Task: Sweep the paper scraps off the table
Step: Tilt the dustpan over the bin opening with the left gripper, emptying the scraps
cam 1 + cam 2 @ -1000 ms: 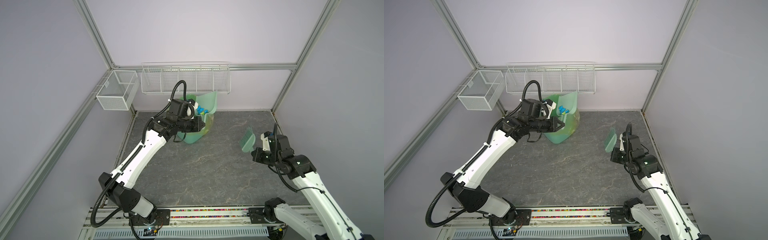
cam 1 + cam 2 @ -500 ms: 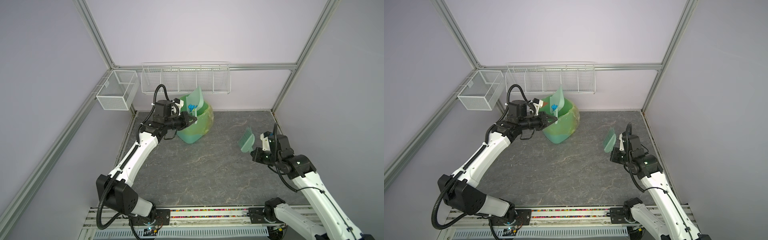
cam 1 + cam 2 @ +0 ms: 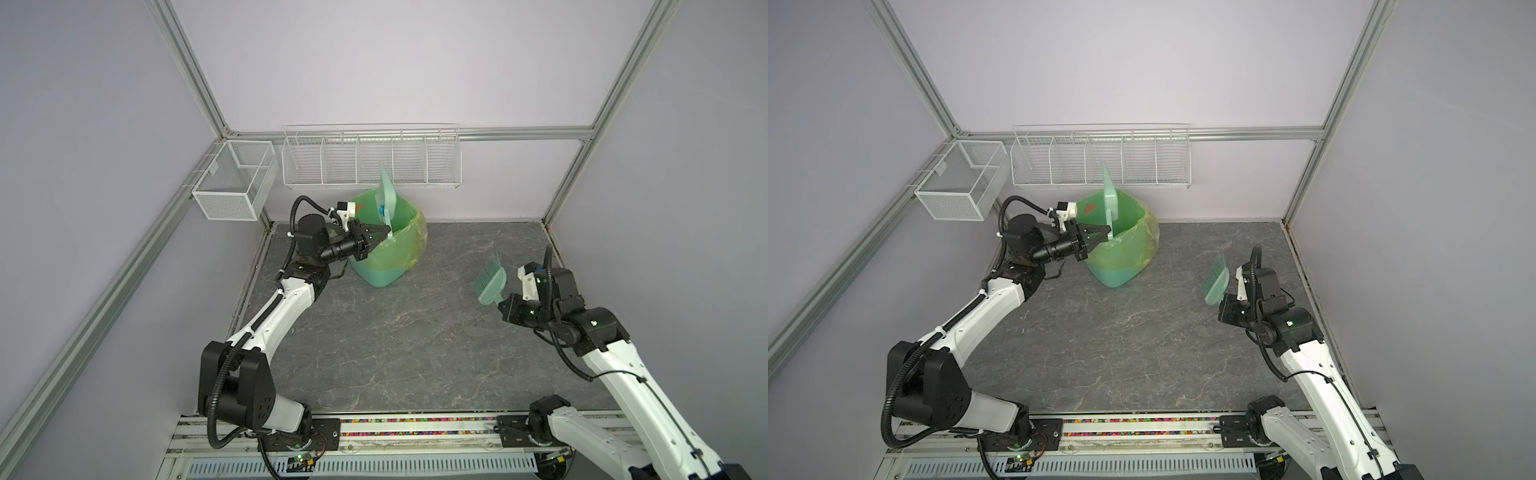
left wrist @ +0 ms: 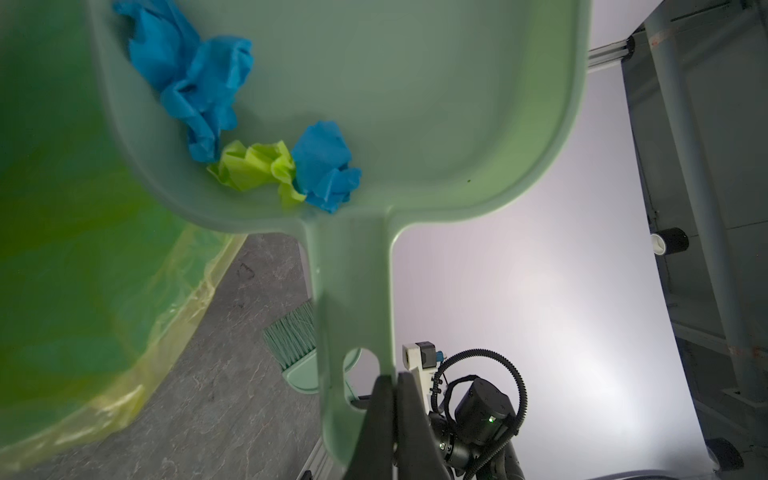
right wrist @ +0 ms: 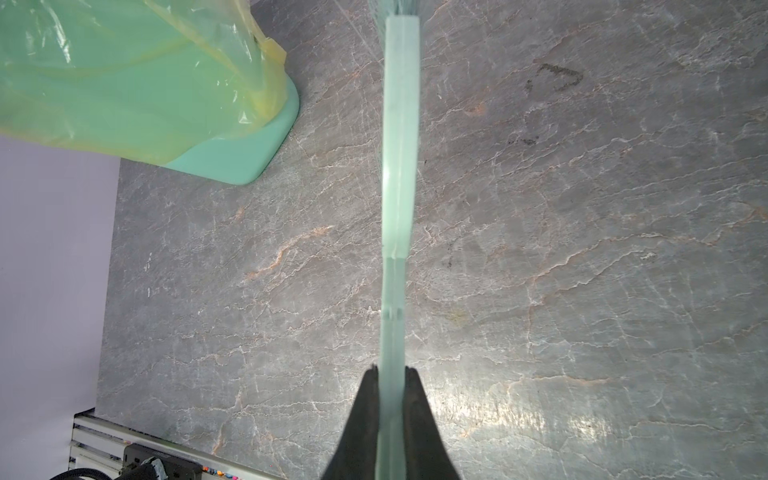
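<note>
Dark grey with pale veins, the table looks bare of litter in both top views; I can find no loose wad left on it. Your paper scraps lie in the pale green dustpan. The left wrist view shows several bright blue wads and a lime-green one bunched against the pan's back wall, just beside the root of the handle.

The left gripper has its jaws clamped on that handle. It holds the pan on edge, mouth sideways, over the open top of the green bin, which is lined with a yellowish plastic bag.

I judge the sweeping done and the emptying not yet done. The wads rest at the low side of the pan, so you will need to tip its mouth down over the bin before they drop in.

Further out, on the right, the right gripper has its jaws closed on the handle of the matching brush. The bristles point up and away, and the brush seems to be lifted off the table, well apart from the bin.

Around you stand plain lilac walls and aluminium frame rails. A white wire rack hangs on the back wall above the bin, and a white mesh basket sits at the left corner.
</note>
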Controlling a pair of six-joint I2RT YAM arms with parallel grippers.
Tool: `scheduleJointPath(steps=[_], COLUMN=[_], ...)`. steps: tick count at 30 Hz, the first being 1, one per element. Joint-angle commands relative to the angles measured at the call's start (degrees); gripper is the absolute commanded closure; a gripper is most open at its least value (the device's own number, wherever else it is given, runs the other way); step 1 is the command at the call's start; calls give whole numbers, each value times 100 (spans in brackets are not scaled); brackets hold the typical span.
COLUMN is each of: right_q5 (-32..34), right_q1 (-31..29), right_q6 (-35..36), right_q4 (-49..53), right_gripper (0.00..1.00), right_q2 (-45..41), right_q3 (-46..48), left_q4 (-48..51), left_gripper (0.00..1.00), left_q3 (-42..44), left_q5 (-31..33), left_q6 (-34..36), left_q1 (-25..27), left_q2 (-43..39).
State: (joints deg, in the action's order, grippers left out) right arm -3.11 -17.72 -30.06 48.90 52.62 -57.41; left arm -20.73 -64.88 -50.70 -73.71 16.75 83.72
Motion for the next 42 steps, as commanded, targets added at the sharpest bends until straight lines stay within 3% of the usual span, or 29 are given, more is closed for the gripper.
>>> scheduleJointPath(steps=[1,11,24,28,31,34,36,38,42], right_q5=[-120,-102,-100,-126,-106,-69,-16,21,137], right_q1=[-5,-4,-8,-4,1,-5,-2,-10,-4], right_q6=[-70,-26,-69,-128,-190,-210,-215,-230,-197], right_q4=[-176,-76,-30,-58,-90,-99,-86,-99,-119], right_gripper=[93,93,93,93,93,93,93,93,93], right_q2=[-59,-90,-112,-107,-112,-60,-33,-41,-68], right_q3=[4,-34,-140,-87,-73,-145,-206,-252,-313], left_q4=[-1886,-5588,-5201,-3998,-2247,583,2642,4317,4798], left_gripper=[100,100,100,100,100,100,100,100,100], left_q3=[161,591,661,679,606,122,-544,-1224,-1541], left_q5=[-246,83,-180,-549,-758,-719,-375,63,276], left_q6=[-1264,-3985,-3693,-2853,-1607,426,2185,3379,3682], left_q1=[-136,-249,-254,-220,-216,-86,106,400,656], left_q2=[-34,862,684,217,-289,-765,-923,-870,-822])
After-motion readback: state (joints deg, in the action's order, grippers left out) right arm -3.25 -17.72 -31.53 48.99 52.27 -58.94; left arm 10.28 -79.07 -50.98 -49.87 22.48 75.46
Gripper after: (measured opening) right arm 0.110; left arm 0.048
